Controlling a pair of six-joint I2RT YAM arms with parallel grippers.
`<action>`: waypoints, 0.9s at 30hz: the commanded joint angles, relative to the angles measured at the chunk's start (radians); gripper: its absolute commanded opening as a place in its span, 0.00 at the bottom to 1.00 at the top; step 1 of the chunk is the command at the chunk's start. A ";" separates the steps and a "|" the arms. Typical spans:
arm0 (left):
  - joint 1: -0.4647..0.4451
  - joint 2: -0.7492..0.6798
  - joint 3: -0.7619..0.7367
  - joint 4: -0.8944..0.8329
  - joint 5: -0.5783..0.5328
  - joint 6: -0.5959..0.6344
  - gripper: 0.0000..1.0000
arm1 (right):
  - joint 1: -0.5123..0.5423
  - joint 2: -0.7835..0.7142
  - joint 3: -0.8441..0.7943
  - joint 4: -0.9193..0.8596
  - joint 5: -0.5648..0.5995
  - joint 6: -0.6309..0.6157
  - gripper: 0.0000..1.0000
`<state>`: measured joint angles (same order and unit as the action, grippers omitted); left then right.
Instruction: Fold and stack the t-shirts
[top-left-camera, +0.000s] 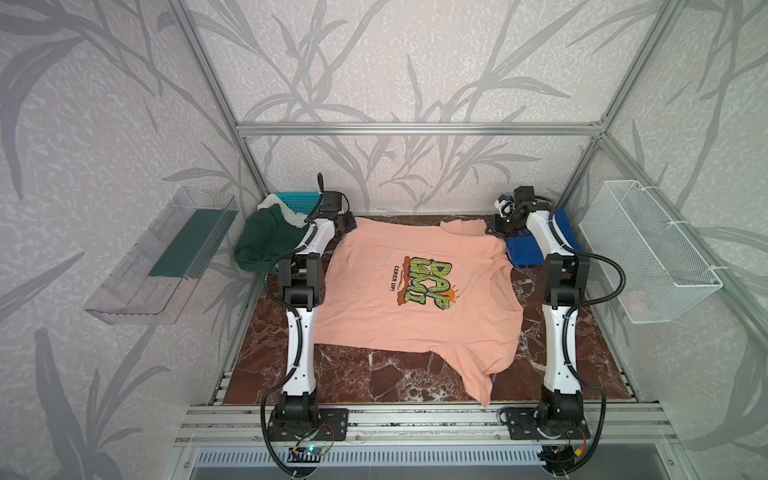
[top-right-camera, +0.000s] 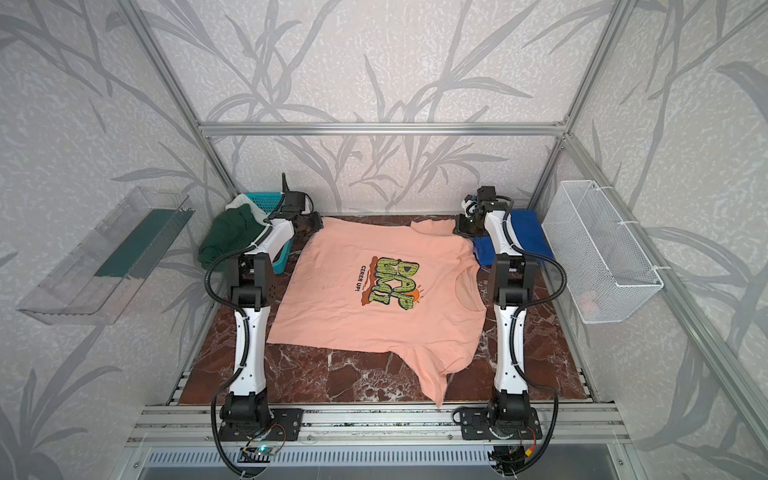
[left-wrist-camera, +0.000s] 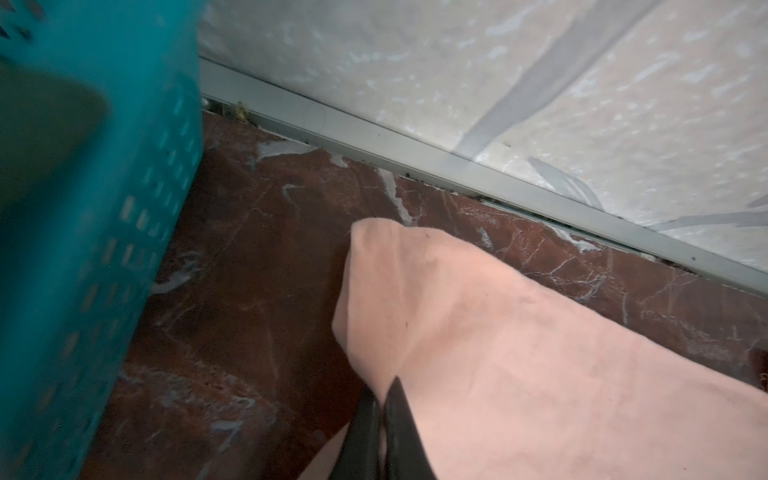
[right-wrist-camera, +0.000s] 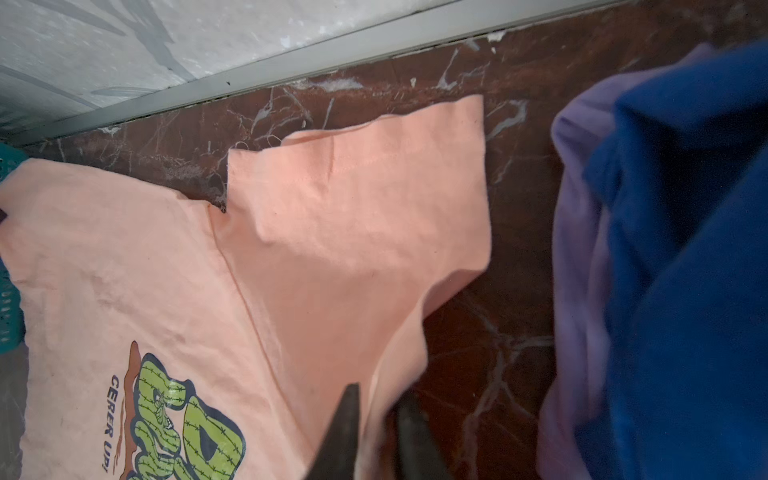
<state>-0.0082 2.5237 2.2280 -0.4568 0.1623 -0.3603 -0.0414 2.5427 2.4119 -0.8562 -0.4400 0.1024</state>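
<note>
Lying spread print-up on the tabletop (top-left-camera: 374, 378), the peach t-shirt (top-left-camera: 415, 299) is being worked at its far edge. The right fingers (right-wrist-camera: 340, 432) are standing parted by the sleeve. Whether the left fingers (left-wrist-camera: 361, 436) are gripping the hem corner cannot be told. Cloth catching on a lifting finger is the likely risk, rumpling the spread.
</note>
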 joint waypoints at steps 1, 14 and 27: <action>0.053 -0.061 -0.026 -0.002 0.014 -0.011 0.49 | 0.005 -0.036 0.068 -0.064 0.035 -0.006 0.71; -0.024 -0.474 -0.644 0.313 0.008 -0.166 0.74 | 0.108 -0.392 -0.443 0.133 0.299 0.122 0.99; -0.166 -0.624 -0.985 0.247 -0.074 -0.184 0.74 | 0.364 -0.617 -0.942 0.199 0.419 0.234 0.99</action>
<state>-0.1730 1.9331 1.2720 -0.1741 0.1295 -0.5278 0.3168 1.9541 1.5021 -0.6563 -0.0753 0.2882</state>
